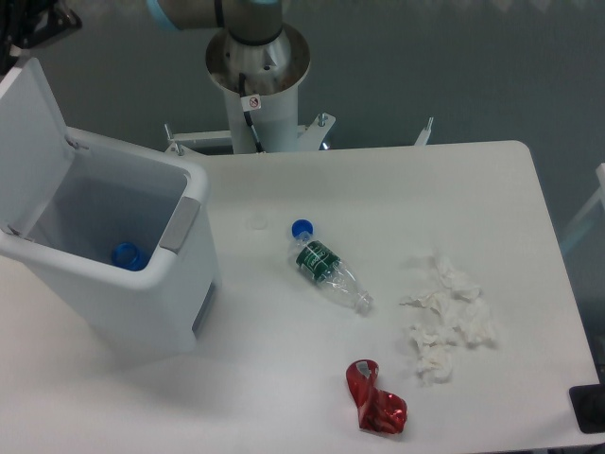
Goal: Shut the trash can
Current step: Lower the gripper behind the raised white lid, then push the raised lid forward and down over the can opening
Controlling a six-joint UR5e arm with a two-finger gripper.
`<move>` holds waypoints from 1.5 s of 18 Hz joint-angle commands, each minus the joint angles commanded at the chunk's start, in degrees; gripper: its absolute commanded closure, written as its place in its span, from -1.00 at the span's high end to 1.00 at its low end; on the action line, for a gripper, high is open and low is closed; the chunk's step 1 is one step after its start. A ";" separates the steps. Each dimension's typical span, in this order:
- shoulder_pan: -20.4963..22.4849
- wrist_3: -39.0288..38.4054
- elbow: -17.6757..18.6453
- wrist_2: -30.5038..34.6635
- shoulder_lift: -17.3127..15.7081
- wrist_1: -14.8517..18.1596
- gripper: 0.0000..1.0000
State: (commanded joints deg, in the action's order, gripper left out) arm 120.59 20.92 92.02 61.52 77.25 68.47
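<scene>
The trash can [142, 293] is a big white boxy bin at the table's left, with a grey push tab [180, 224] on its front rim. Its flat white lid [28, 142] stands raised at the back left, leaving the bin open. A blue cap [125, 255] lies inside on the bottom. My gripper [33, 24] shows only as a dark shape at the top left corner, just above the lid's upper edge. Its fingers are cut off by the frame edge, so their state is unclear.
The arm's base column [257, 71] stands behind the table. On the table lie a clear plastic bottle with a blue cap [329, 265], crumpled white tissues [444, 317] and a crushed red can [376, 397]. A dark object [591, 409] sits at the right edge.
</scene>
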 joint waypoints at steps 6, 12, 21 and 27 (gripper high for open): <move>1.58 0.00 0.97 0.09 0.35 0.00 -1.00; 3.42 0.00 1.32 0.09 0.79 0.00 -1.00; 5.36 0.09 1.41 0.09 0.88 -0.09 -1.00; 7.03 0.18 1.41 0.00 2.19 -0.17 -1.00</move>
State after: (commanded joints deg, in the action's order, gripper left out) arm 127.61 21.09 93.43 61.52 79.45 68.29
